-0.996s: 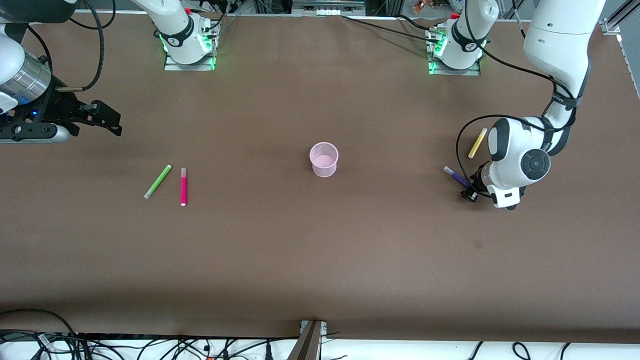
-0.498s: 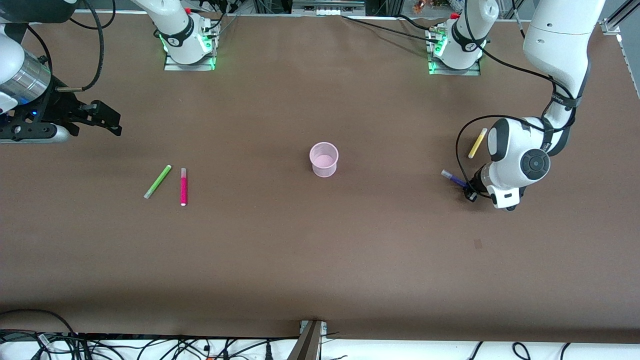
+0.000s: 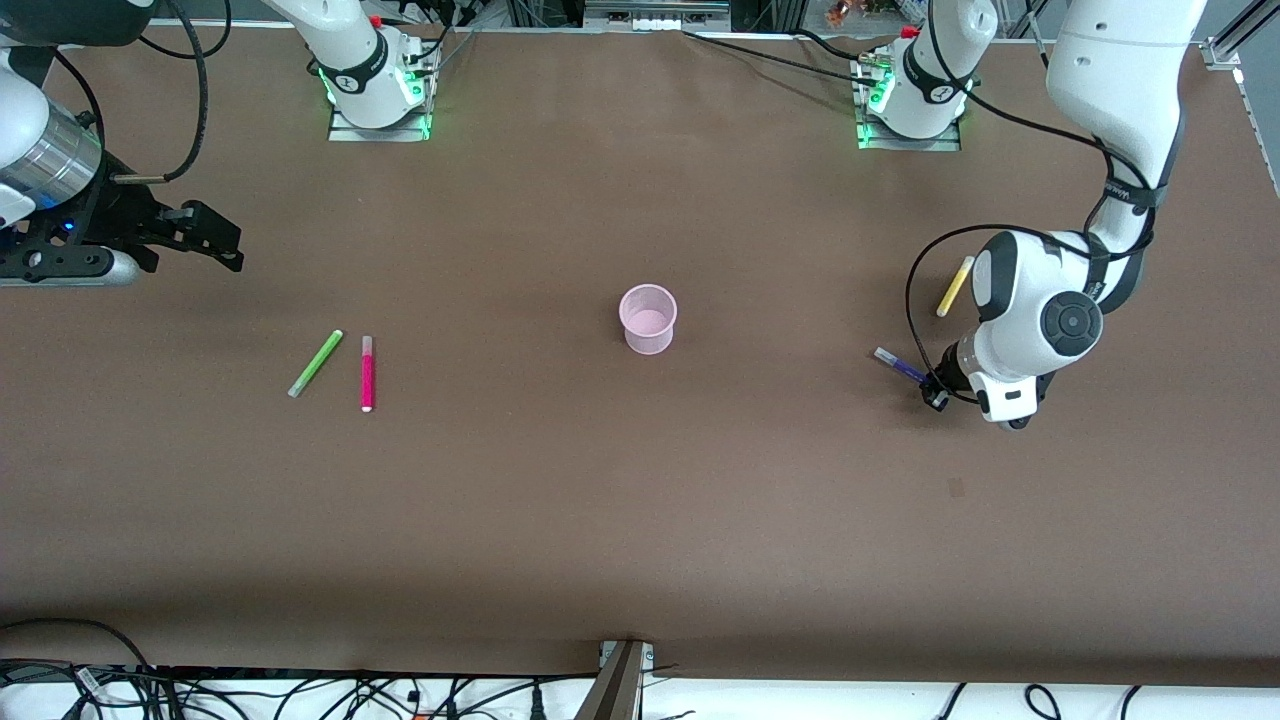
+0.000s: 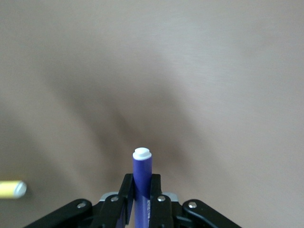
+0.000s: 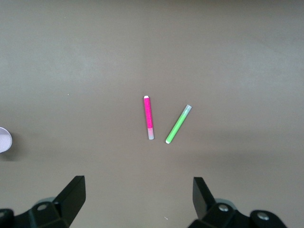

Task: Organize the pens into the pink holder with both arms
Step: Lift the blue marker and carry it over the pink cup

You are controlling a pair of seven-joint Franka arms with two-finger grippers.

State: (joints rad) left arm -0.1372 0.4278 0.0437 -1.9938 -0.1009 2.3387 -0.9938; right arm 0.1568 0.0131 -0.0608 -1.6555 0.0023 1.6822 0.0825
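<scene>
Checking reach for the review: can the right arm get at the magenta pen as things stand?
Probably yes. The right gripper hangs open above the magenta pen, which lies apart from the green pen with nothing over it.

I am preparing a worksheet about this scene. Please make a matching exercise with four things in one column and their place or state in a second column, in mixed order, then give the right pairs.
Things:
1. purple pen
2. yellow pen
3. pink holder
4. right gripper

Places or states:
A. upright on the table, no pen in it
B. open, over the table above the green pen and magenta pen
C. clamped in the left gripper
D. lying on the table beside the left arm

Pairs: 1-C, 2-D, 3-A, 4-B
</scene>
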